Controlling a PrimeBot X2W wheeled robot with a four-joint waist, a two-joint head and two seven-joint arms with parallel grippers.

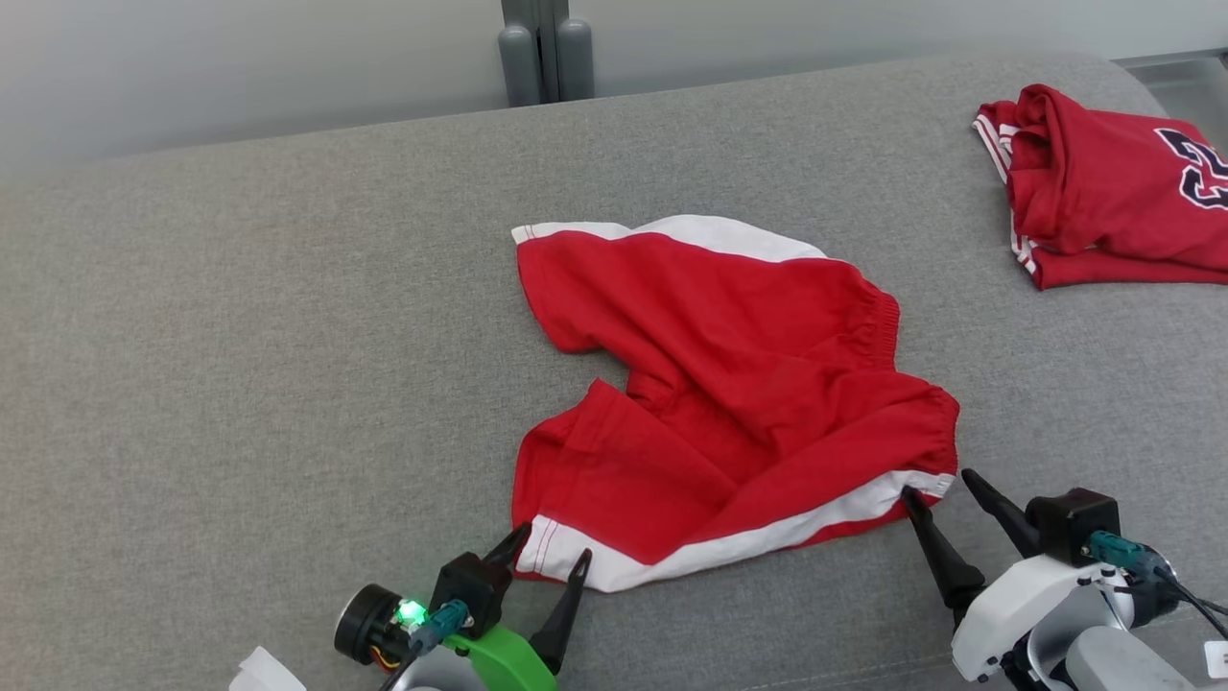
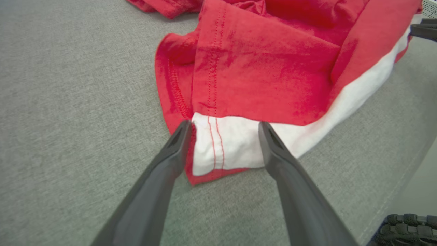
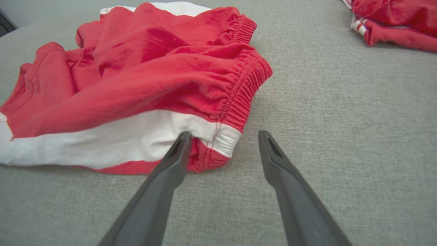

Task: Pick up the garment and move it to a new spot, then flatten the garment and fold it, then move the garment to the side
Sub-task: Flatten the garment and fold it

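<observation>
Head view: from high, looking forward and down at the whole shorts (image 1: 729, 384).
Left wrist view: low, close behind the left hand (image 2: 224, 123), facing the hem corner.
Right wrist view: low, close behind the right hand (image 3: 224, 132), facing the waistband end.
Shared: shorts in all three views.

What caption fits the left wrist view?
Open left tool poised at the white-banded hem corner of the red shorts, lying crumpled on grey upholstery.

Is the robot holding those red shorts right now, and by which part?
Nothing is held. The left gripper stands open around a white hem corner of the shorts; the right gripper stands open at the waistband corner.
</observation>
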